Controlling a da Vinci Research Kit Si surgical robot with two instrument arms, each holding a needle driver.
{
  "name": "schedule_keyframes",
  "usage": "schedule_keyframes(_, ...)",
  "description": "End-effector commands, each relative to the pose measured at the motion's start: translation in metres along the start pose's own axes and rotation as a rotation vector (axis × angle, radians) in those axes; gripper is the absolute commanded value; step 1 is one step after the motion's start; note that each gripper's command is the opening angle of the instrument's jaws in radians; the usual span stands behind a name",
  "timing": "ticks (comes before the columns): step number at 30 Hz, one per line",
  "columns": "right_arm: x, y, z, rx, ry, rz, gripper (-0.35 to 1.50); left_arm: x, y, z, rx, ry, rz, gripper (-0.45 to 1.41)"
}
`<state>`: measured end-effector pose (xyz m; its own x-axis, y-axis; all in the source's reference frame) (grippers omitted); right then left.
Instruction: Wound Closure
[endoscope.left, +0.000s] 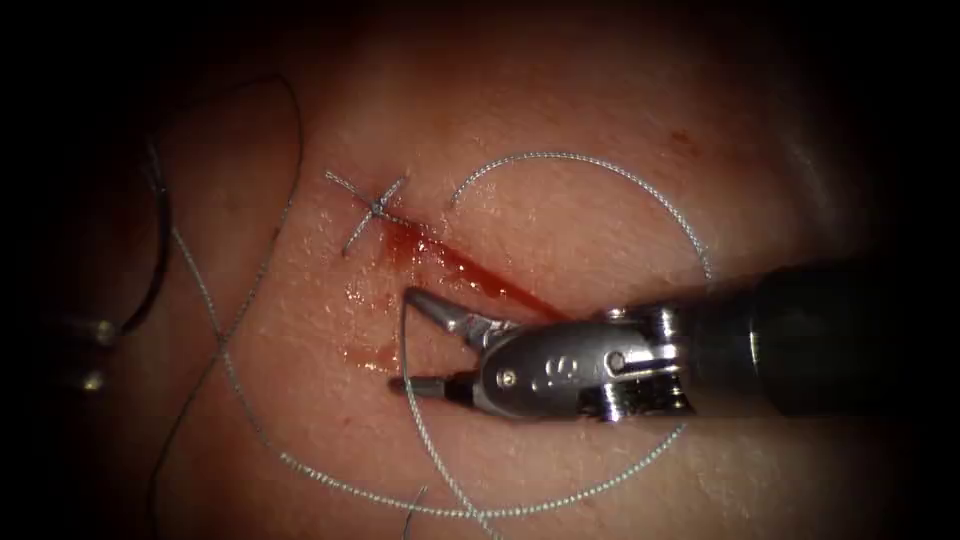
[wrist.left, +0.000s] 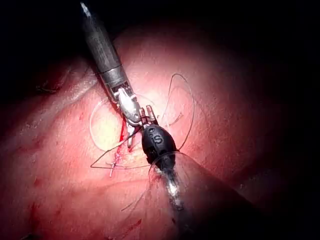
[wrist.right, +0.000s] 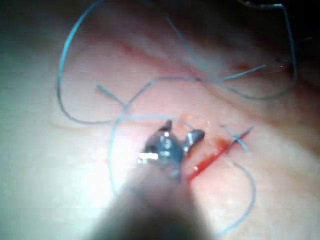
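The right tool (endoscope.left: 405, 340) comes in from the right and lies over the tissue (endoscope.left: 560, 130), just left of the cut's (endoscope.left: 470, 270) lower end. Its jaws are open and hold nothing. Pale thread (endoscope.left: 600, 162) runs straight down past both jaw tips, then off the bottom of the view, crossing another stretch that sweeps in a wide loop around the tool. A tied stitch (endoscope.left: 375, 207) with short ends sits at the cut's upper end. A thin dark curve (endoscope.left: 160, 235) lies in shadow at the far left; I cannot tell if it is the needle. In the left wrist view, two tool tips (wrist.left: 142, 120) meet beside the cut.
Red fluid (endoscope.left: 420, 245) fills the cut and wets the tissue on its left. A dark strand (endoscope.left: 295, 130) loops over the upper left of the tissue. Two small shiny spots (endoscope.left: 98, 332) glint in the dark at the far left.
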<state>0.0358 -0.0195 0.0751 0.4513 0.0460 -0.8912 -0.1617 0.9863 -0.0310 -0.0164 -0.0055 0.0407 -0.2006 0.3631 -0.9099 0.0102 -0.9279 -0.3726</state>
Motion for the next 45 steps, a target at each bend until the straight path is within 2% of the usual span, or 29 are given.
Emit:
schedule_keyframes(1, -0.0002, -0.0007, 0.0013, 0.003, -0.006, -0.005, 1.05, -0.0006, 0.0002, 0.0007, -0.003, 0.001, -0.002, -0.45)
schedule_keyframes(3, -0.0004, -0.0006, 0.0019, 0.0, -0.007, -0.005, 1.05, -0.0006, 0.0002, 0.0007, -0.003, 0.001, -0.002, -0.45)
schedule_keyframes(5, -0.0006, -0.0004, 0.0024, -0.003, -0.012, -0.006, 0.9, -0.0006, 0.0002, 0.0007, -0.003, 0.001, -0.002, -0.45)
schedule_keyframes(7, -0.0009, -0.0003, 0.0023, 0.008, -0.027, -0.009, 0.41, -0.0006, 0.0002, 0.0006, -0.004, 0.001, -0.002, -0.45)
schedule_keyframes(8, -0.0011, -0.0004, 0.0016, 0.012, -0.027, -0.012, -0.35, -0.0006, 0.0002, 0.0006, -0.004, 0.001, -0.002, -0.45)
schedule_keyframes(14, 0.0001, -0.0019, -0.0032, 0.011, -0.032, -0.008, -0.35, -0.0006, 0.0002, 0.0008, -0.003, 0.001, -0.002, -0.45)
schedule_keyframes(15, 0.001, -0.0029, -0.0049, 0.012, -0.026, -0.004, -0.35, -0.0006, 0.0002, 0.0008, -0.003, 0.001, -0.002, -0.45)
schedule_keyframes(20, 0.004, -0.0062, -0.0088, 0.03, -0.008, -0.003, -0.35, -0.0006, 0.0002, 0.0007, -0.004, 0.002, -0.001, -0.45)
schedule_keyframes(21, 0.0054, -0.0077, -0.0102, 0.038, -0.003, -0.003, -0.35, -0.0006, 0.0002, 0.0008, -0.003, 0.002, -0.001, -0.45)
schedule_keyframes(28, 0.0105, -0.0135, -0.0147, 0.093, 0.035, -0.009, -0.35, -0.0007, 0.0002, 0.0009, -0.003, 0.001, -0.001, -0.45)
schedule_keyframes(31, 0.0116, -0.0147, -0.0158, 0.098, 0.038, -0.011, -0.35, -0.0007, 0.0002, 0.0009, -0.002, 0.001, -0.001, -0.45)
schedule_keyframes(38, 0.0139, -0.0175, -0.0198, 0.228, 0.039, -0.046, -0.35, -0.0007, 0.0002, 0.0007, -0.005, 0.002, -0.001, -0.45)
schedule_keyframes(39, 0.014, -0.0176, -0.0201, 0.232, 0.04, -0.041, -0.16, -0.0007, 0.0002, 0.0007, -0.005, 0.002, -0.001, -0.45)
schedule_keyframes(40, 0.014, -0.0176, -0.0204, 0.234, 0.041, -0.041, 0.27, -0.0007, 0.0002, 0.0007, -0.005, 0.002, -0.001, -0.45)
schedule_keyframes(41, 0.0139, -0.0172, -0.0211, 0.222, 0.032, -0.039, 0.93, -0.0007, 0.0002, 0.0008, -0.004, 0.002, -0.001, -0.45)
schedule_keyframes(43, 0.0129, -0.0154, -0.0215, 0.19, 0.006, -0.023, 1.26, -0.0007, 0.0002, 0.0007, -0.004, 0.002, -0.001, -0.45)
schedule_keyframes(45, 0.0118, -0.0138, -0.0216, 0.179, -0.001, -0.013, 1.35, -0.0007, 0.0002, 0.0007, -0.005, 0.002, -0.001, -0.45)
